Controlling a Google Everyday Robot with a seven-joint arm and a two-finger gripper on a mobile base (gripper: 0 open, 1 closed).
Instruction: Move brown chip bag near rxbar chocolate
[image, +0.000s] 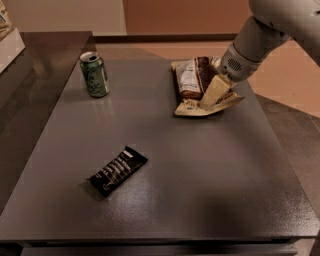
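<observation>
On brown chip bag (189, 76) right side: gripper (215, 93), touching; open or clamped, cannot tell. Well apart from gripper, left and nearer camera: rxbar chocolate (118, 171).

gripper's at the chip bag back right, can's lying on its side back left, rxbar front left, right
No: the camera view shows the can standing upright, not on its side. The rest holds: gripper at the chip bag back right, rxbar front left.

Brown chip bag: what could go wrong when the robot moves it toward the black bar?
The gripper sits at one edge of the brown chip bag, so the bag may slip or twist when pulled. Near the rxbar chocolate, it could push the small bar away.
</observation>
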